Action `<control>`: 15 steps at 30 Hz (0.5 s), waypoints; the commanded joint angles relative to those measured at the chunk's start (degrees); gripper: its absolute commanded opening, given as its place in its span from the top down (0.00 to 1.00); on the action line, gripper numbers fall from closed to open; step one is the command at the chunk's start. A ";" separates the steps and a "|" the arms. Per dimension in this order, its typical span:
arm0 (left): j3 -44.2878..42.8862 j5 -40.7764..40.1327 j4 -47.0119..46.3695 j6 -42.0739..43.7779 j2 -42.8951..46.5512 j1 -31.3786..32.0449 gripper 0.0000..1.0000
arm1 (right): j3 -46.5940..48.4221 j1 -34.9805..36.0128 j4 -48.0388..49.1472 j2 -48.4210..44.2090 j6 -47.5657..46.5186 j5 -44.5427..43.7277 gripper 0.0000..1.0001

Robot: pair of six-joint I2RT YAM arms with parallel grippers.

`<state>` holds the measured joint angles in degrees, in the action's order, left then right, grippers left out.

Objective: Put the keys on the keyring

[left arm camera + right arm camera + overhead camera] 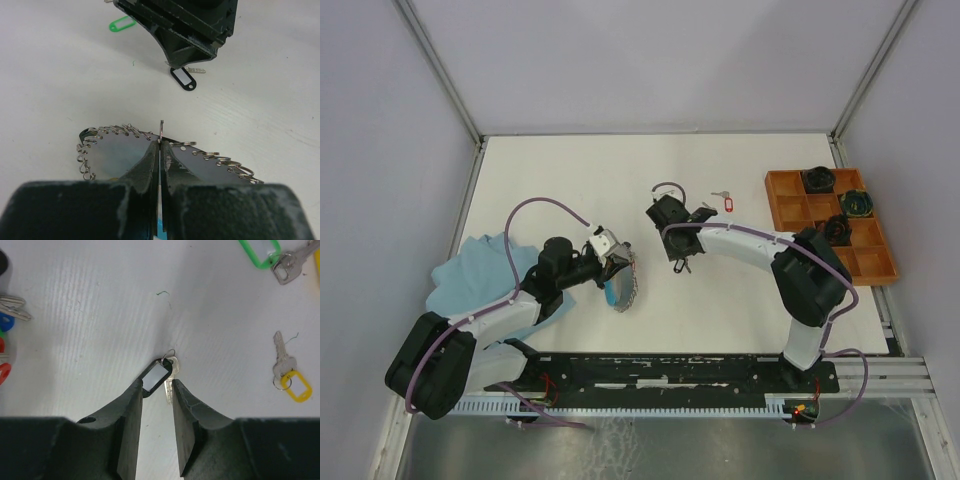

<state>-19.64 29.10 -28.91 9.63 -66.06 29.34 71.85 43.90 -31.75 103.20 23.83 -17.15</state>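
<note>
The right pincer (158, 387) stands low over the counter (570, 180). Its two fingers are partly open, with a gap clearly wider than a key, and I judge that it holds nothing yet. The black key (157, 375) lies flat on the counter, directly between the fingertips at their far end. Its tag runs on a slant from the left fingertip, which it seems to touch, away and to the right. The metal blade lies beside the tag and points back into the gap, almost along the fingers. So the long axis is close to the direction of the fingers, and closing would press across the narrow width. This looks good for a grip, though the tag sits off-centre toward the left finger. The left pincer (160, 146) is fully closed on the thin wire of the keyring (107, 132), which spreads to both sides of its fingertips and carries many small split rings. From the right pincer the keyring is on the left side, near but apart. From the left pincer the black key is straight ahead, beyond the ring. The right arm is clearly the nearer one to this key. A yellow key (296, 386) lies well to the right of the right pincer, and a green key (260, 249) lies far ahead to the right.
</note>
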 commanded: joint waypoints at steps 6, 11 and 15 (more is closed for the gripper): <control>-1.63 0.78 -4.03 -0.15 1.38 0.01 0.97 | 3.25 2.43 -1.21 3.16 5.35 -13.21 0.66; -1.63 0.69 -4.06 -0.30 1.24 0.00 0.97 | 3.05 3.11 0.94 4.44 6.42 -14.78 0.67; -1.63 0.69 -4.29 -0.38 1.21 0.01 0.97 | 2.96 3.47 2.22 5.19 7.15 -15.82 0.67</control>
<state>-19.64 29.10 -28.88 9.63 -66.04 29.34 73.01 46.78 -32.08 107.77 29.08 -29.28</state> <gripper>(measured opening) 0.040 0.332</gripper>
